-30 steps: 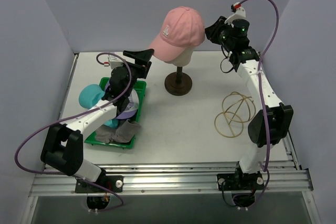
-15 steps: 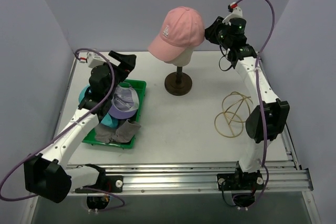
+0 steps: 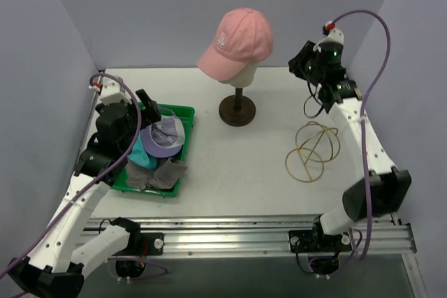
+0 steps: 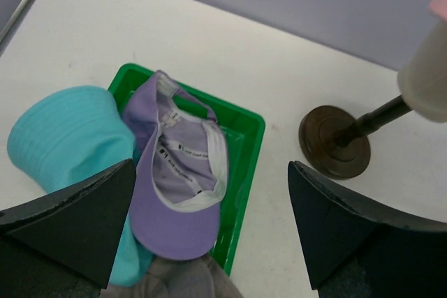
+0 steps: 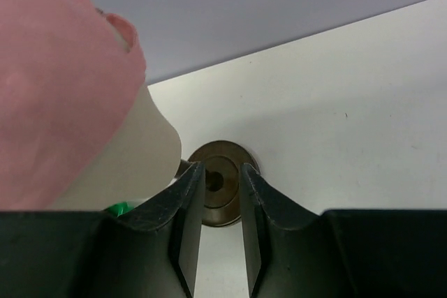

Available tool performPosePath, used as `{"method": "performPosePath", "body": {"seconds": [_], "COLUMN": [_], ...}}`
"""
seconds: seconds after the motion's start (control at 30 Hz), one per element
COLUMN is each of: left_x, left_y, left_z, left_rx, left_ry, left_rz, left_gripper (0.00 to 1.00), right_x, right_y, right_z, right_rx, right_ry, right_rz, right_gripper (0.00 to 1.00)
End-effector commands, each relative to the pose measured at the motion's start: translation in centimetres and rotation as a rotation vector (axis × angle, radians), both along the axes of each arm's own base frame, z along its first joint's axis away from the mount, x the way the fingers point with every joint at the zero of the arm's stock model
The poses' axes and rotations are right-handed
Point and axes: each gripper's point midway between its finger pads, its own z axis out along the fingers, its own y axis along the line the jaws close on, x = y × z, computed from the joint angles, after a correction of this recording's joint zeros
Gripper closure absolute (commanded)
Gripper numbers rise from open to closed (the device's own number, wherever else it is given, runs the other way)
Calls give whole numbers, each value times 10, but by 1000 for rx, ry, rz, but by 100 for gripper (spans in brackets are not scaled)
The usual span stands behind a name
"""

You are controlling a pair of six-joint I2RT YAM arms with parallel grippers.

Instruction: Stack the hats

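Left wrist view: your left fingers hang wide open above the tray, which holds the lavender cap, teal hat and grey hat. The pink cap sits on the head. Your right fingers, barely parted, hold nothing. Pinch carelessly (the hats overlap) and you may drag two.

2 baseball caps, 2 bucket hats, 1 mannequin head, 1 green tray, 1 wire frame

arms: white links, black joints | cables: purple | pincer fingers: black
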Motion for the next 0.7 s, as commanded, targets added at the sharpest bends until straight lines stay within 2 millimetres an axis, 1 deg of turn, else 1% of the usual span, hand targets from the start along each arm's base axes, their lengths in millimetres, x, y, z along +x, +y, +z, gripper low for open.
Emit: {"method": "performPosePath", "body": {"seconds": [0.0, 0.03, 0.07, 0.1, 0.13, 0.17, 0.2, 0.23, 0.27, 0.3, 0.33, 0.37, 0.4, 0.43, 0.47, 0.5, 0.53, 0.57, 0.6, 0.63, 0.67], "left_x": [-13, -16, -18, -21, -25, -26, -25, -25, -25, -27, -30, -32, -33, -32, -34, -33, -31, -30, -29, -28, -27], "left_y": [12, 12, 14, 16, 21, 18, 16, 16, 16, 19, 31, 34, 37, 38, 41, 41, 41, 40, 39, 38, 36], "left_z": [-37, -45, -50, -55, -65, -71, -77, -86, -91, -95, -97, -102, -102, -102, -105, -106, -106, -111, -118, -124, -128], "left_rx": [85, 104, 120, 132, 145, 152, 152, 154, 162, 173, 190, 196, 197, 181, 180, 178, 172, 177, 188, 194, 188], "left_ry": [110, 132, 156, 184, 225, 238, 244, 253, 263, 272, 272, 274, 266, 250, 247, 240, 230, 238, 250, 264, 272], "left_rz": [21, 12, 14, 26, 48, 37, 30, 36, 46, 67, 144, 169, 184, 202, 212, 217, 222, 218, 209, 208, 202], "left_gripper": [1, 1, 7, 8, 9, 9, 9, 10, 11, 11, 11, 10, 10, 10, 10, 10, 10, 10, 10, 10, 11], "right_x": [-44, -53, -66, -80, -87, -100, -111, -117, -124, -137, -143, -148, -160, -165, -170, -175, -183, -189, -194, -201, -207], "right_y": [14, 22, 39, 43, 46, 60, 65, 69, 74, 88, 96, 103, 115, 119, 121, 123, 130, 135, 137, 141, 141], "right_z": [26, 20, 3, 7, 2, -20, -14, -19, -23, -33, -35, -37, -45, -49, -51, -48, -58, -59, -52, -61, -58], "right_rx": [-1, -18, -39, -37, -49, -54, -35, -40, -39, -38, -33, -29, -40, -48, -53, -38, -37, -24, 2, -4, 11], "right_ry": [-97, -85, -53, -69, -70, -36, -67, -66, -66, -57, -64, -73, -63, -59, -63, -80, -69, -73, -103, -93, -107], "right_rz": [-35, -24, 14, 19, 18, 48, 66, 68, 81, 122, 144, 166, 206, 215, 216, 228, 257, 287, 304, 332, 351], "right_gripper": [76, 76, 76, 75, 75, 75, 74, 74, 74, 73, 73, 72, 71, 71, 71, 70, 70, 70, 70, 70, 70]}}
